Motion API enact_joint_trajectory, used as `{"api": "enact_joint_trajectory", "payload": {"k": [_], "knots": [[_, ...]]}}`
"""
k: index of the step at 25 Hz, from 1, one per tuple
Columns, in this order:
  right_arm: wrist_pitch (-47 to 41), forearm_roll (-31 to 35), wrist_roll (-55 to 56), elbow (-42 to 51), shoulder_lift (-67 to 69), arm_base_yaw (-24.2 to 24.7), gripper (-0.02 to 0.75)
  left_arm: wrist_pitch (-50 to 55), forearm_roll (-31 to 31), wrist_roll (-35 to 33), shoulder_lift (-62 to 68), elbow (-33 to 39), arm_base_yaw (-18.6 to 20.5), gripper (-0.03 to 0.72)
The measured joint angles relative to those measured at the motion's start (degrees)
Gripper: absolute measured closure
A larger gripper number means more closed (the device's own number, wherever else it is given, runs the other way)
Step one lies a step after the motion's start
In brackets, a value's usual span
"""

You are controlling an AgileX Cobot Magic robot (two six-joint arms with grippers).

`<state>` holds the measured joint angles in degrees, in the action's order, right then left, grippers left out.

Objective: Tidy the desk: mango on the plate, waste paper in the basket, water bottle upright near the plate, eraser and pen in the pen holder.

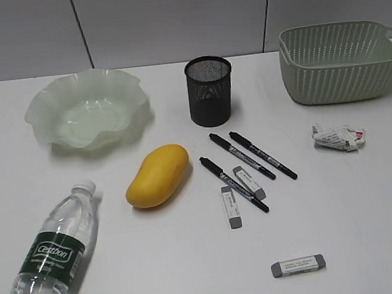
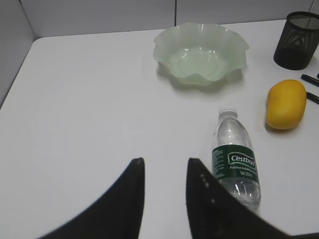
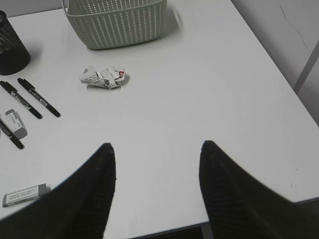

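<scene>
On the white desk (image 1: 357,207) the yellow mango (image 1: 158,175) lies in front of the empty wavy green plate (image 1: 88,109). The water bottle (image 1: 54,248) lies on its side at front left. Three black pens (image 1: 251,155) and two grey erasers (image 1: 231,207) lie in front of the black mesh pen holder (image 1: 210,91); a third eraser (image 1: 298,266) lies nearer the front. The waste paper (image 1: 338,137) lies in front of the green basket (image 1: 341,61). No gripper shows in the exterior view. My left gripper (image 2: 164,162) is open, left of the bottle (image 2: 235,159). My right gripper (image 3: 155,145) is open over bare desk, short of the paper (image 3: 103,77).
A grey panelled wall runs behind the desk. In the right wrist view the desk's right and front edges (image 3: 279,84) are close to my right gripper. The left wrist view shows the desk's left edge (image 2: 15,74) against a wall.
</scene>
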<state>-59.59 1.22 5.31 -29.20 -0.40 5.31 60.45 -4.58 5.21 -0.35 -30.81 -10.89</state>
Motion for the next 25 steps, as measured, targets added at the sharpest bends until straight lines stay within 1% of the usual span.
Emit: {"api": "enact_joint_trajectory", "payload": {"k": [20, 23, 25], "knots": [[0.0, 0.0, 0.0, 0.0, 0.0, 0.0, 0.303, 0.0, 0.1, 0.0, 0.0, 0.0, 0.0, 0.473], [0.0, 0.0, 0.0, 0.0, 0.0, 0.0, 0.303, -0.5, 1.7, -0.1, 1.8, -0.3, 0.0, 0.473], [0.0, 0.0, 0.0, 0.0, 0.0, 0.0, 0.303, -3.3, 4.0, -1.7, 7.1, -1.1, 0.0, 0.468]]}}
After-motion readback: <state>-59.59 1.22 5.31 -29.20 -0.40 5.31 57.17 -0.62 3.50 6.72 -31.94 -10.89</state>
